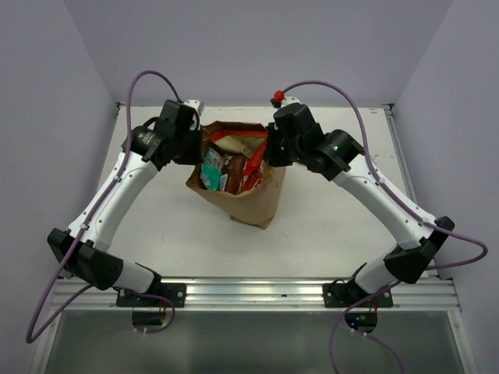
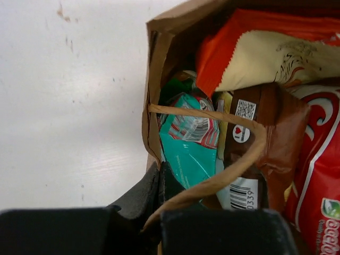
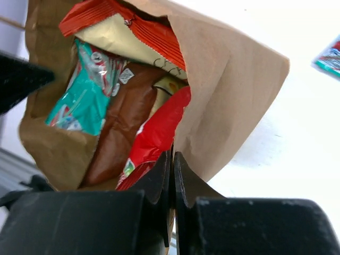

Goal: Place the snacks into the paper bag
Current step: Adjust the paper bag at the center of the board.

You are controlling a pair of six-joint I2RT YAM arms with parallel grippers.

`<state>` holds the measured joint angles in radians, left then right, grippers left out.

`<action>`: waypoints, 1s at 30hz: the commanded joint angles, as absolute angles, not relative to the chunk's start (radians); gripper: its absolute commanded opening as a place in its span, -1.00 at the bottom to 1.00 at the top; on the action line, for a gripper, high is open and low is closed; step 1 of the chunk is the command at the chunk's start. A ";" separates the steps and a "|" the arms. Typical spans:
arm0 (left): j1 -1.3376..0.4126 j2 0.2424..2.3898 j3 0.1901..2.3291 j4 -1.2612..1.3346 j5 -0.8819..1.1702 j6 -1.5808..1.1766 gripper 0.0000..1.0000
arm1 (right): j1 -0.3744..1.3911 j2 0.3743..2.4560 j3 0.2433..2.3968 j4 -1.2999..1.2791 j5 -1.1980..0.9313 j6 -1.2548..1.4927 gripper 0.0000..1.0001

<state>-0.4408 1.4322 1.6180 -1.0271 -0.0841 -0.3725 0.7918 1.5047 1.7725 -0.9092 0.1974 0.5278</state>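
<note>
a packet (image 3: 329, 57) is cut by the frame edge; the paper bag (image 1: 257, 204) hides the snacks (image 1: 226, 167) lower down.

White scuffed table (image 1: 327, 226) between pale lavender walls (image 1: 47, 93), aluminium rail (image 1: 249, 291) along its near edge

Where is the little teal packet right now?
In the top view the teal packet sits inside the paper bag, at its left side, beside the brown packet.
</note>
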 commanded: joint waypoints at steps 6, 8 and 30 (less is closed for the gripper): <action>-0.408 1.445 1.672 -0.997 -0.045 -0.406 -1.00 | 0.772 1.588 1.703 -0.986 0.213 0.459 -1.00; -0.413 1.459 1.817 -1.029 -0.006 -0.411 -1.00 | 0.772 1.562 1.773 -1.011 0.221 0.457 -1.00; -0.311 1.538 1.862 -1.063 0.192 -0.403 -1.00 | 0.758 1.584 1.962 -1.113 0.221 0.446 -1.00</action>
